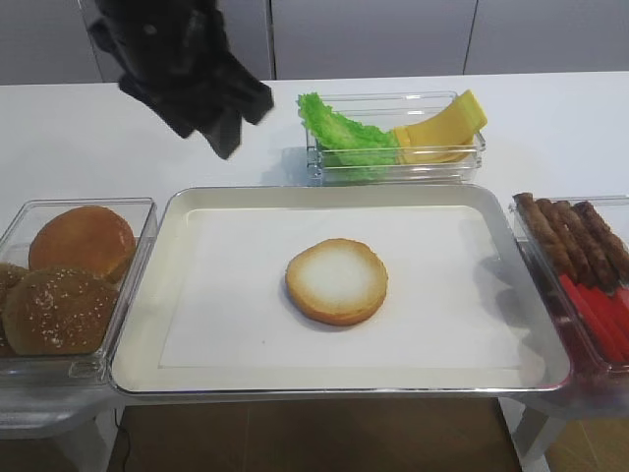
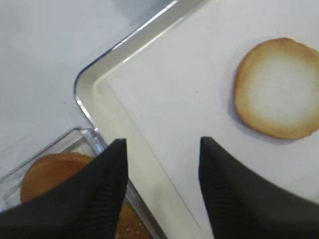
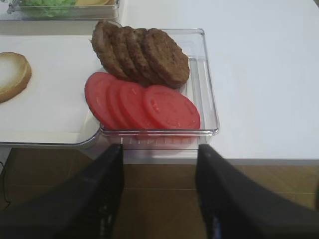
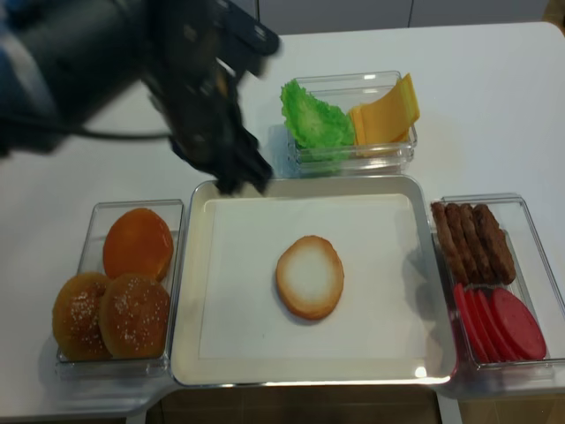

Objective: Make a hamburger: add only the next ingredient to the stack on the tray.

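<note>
The flat bun half (image 1: 336, 280) lies cut face up in the middle of the paper-lined tray (image 1: 173, 210), alone, with nothing on it. It also shows as bun half (image 4: 309, 276) and bun half (image 2: 279, 94). My left gripper (image 2: 162, 144) hangs open and empty over the tray's left rim (image 2: 82, 89), well left of the bun; from above the left gripper (image 4: 238, 181) sits at the tray's far left corner. My right gripper (image 3: 159, 149) is open and empty, off the table's front edge below the tomato bin. It does not show in the high views.
A clear bin of whole buns (image 1: 74, 275), some sesame-seeded, stands left of the tray. Behind the tray a bin (image 1: 393, 133) holds lettuce and cheese slices. Right of the tray a bin holds patties (image 3: 142, 52) and tomato slices (image 3: 144, 104).
</note>
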{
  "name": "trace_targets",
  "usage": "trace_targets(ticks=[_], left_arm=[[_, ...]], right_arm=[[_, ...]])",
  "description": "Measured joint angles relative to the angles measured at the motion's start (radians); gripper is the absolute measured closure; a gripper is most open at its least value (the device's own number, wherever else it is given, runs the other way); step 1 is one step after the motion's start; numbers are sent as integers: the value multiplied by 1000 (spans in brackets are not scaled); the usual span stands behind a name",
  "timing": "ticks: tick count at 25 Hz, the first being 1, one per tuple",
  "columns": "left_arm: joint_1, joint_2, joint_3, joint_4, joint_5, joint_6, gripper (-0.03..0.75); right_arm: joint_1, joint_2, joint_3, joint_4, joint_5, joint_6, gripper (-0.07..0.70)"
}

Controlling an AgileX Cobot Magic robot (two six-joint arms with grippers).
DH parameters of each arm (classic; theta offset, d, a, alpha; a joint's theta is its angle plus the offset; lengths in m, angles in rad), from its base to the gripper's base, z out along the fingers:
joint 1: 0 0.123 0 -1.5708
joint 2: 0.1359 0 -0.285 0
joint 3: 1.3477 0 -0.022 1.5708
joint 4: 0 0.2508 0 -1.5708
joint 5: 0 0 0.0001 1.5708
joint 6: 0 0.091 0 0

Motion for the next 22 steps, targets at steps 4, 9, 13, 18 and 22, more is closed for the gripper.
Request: trace_targets(ticks=[4, 9, 13, 18, 22], left_arm=[[140, -61, 2, -21, 3, 17, 369], [296, -178, 62, -23, 12, 27, 369], [403, -300, 150, -49, 14, 45, 369], [481, -492, 304, -76, 18, 59, 369], [486, -676, 443, -86, 20, 55, 369]], right_arm=[[0, 0, 0, 0, 0, 0, 259], [0, 0, 0, 0, 0, 0, 259], [0, 0, 0, 0, 0, 0, 258], [0, 0, 0, 0, 0, 0, 259], [0, 0, 0, 0, 0, 0, 259]])
